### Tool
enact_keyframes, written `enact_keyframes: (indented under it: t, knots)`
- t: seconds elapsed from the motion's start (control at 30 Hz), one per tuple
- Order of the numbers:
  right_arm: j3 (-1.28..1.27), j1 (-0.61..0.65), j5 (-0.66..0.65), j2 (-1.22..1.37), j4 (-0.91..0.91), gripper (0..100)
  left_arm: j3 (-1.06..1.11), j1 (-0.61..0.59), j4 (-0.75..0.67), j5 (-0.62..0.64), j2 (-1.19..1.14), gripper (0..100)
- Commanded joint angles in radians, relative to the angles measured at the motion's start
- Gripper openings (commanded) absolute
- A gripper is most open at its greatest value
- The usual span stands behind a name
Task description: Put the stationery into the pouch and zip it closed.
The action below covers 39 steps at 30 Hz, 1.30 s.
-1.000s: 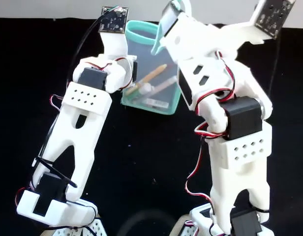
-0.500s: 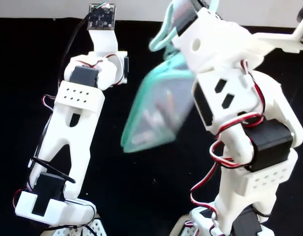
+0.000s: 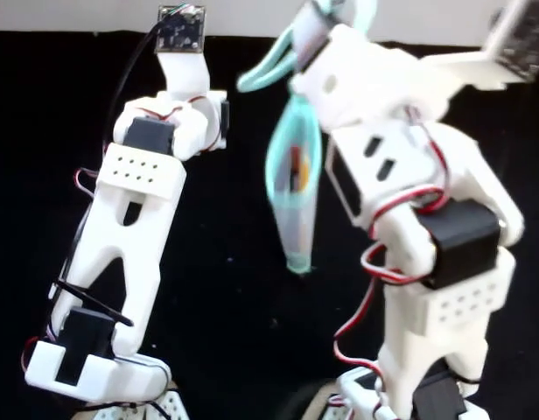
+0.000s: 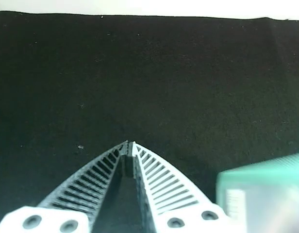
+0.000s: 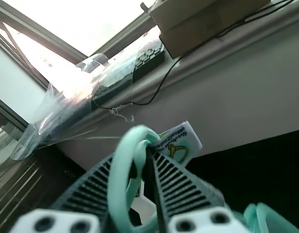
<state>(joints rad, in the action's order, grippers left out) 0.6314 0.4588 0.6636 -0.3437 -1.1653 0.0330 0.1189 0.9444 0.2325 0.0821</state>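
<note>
The clear pouch with mint-green trim [image 3: 296,197] hangs in the air edge-on, with stationery showing inside it. My right gripper [image 5: 148,162] is shut on its mint loop [image 5: 126,167], and a white tag [image 5: 177,141] sticks out past the fingertips. In the high view that right gripper [image 3: 315,22] is raised at the top centre, above the pouch. My left gripper [image 4: 129,144] is shut with nothing in it, low over the black table [image 4: 140,73]. A corner of the pouch [image 4: 261,194] shows beside it in the left wrist view. The left arm [image 3: 143,184] stands to the pouch's left.
Black cloth [image 3: 226,289] covers the table. Behind the table runs a pale wall ledge [image 5: 237,53] with a keyboard [image 5: 147,56], a box [image 5: 203,17] and a window above.
The right arm still holds the pouch off the table, and it has swung from face-on to hanging edge-on. The left arm drew back from the pouch and has since kept still.
</note>
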Motion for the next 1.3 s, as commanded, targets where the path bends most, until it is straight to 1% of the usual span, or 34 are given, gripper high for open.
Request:
enact_keyframes:
  t: [0.0,0.2,0.4,0.7,0.9,1.27]
  knots:
    - [-0.005,0.030,-0.012,-0.008,0.007,0.7,-0.004,-0.010,-0.018,-0.003,0.039,1]
    - [0.002,0.030,-0.012,-0.008,0.010,0.7,-0.002,-0.010,-0.017,-0.003,0.039,1]
    - [0.056,0.031,-0.017,-0.007,0.074,0.7,-0.002,-0.010,0.026,-0.003,0.039,1]
    - [0.064,0.031,-0.018,-0.007,0.154,0.7,-0.002,-0.012,0.031,-0.003,0.039,1]
    - [0.064,0.033,-0.015,-0.007,0.151,0.7,-0.002,-0.058,0.031,-0.003,0.039,1]
    - [0.064,0.156,-0.018,0.122,0.150,0.7,-0.002,-0.157,0.032,-0.003,0.041,1]
